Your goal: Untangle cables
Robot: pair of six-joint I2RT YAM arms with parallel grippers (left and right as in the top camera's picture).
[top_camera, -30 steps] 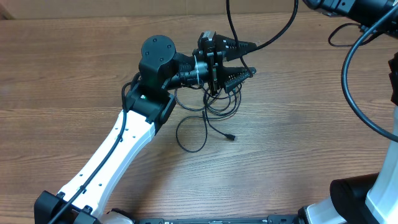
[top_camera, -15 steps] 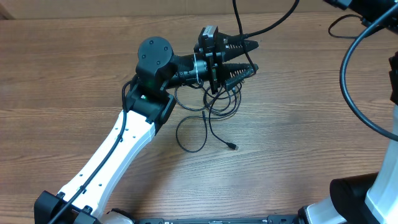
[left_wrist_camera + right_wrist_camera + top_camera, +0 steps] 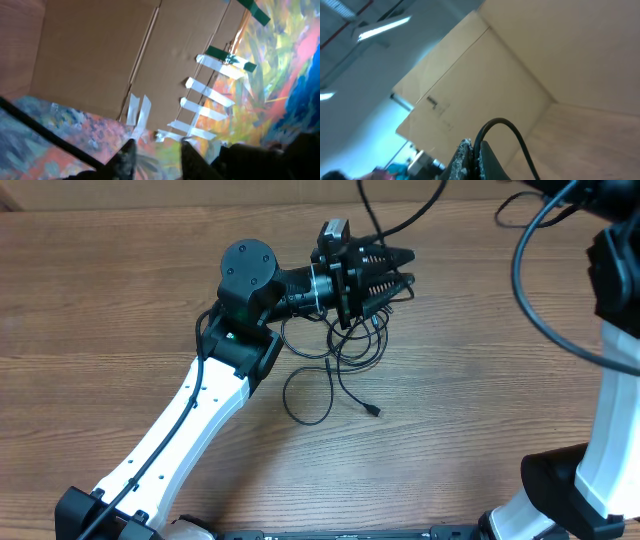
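Note:
The cables [image 3: 345, 350] lie as a knot of thin black loops on the wooden table, with one plug end [image 3: 374, 412] trailing to the front. My left gripper [image 3: 405, 268] lies on its side high above the knot and points right. In the left wrist view its fingers [image 3: 159, 150] stand a little apart with nothing between the tips, and a black cord [image 3: 45, 136] crosses beside them. One strand [image 3: 372, 215] rises from the knot toward the top edge. My right gripper [image 3: 476, 145] is shut on a black cable [image 3: 515, 131] that arcs out of its tips; it is out of the overhead view.
The right arm's white base [image 3: 590, 480] stands at the right edge, with its thick black cable [image 3: 530, 300] hanging in a wide bow. A cardboard wall [image 3: 200, 192] runs along the table's back edge. The left arm [image 3: 200, 410] crosses the front left.
The left gripper's fingers have drawn closer together. The right arm has swung, and the raised strand and its thick cable have shifted left. The knot on the table has barely moved.

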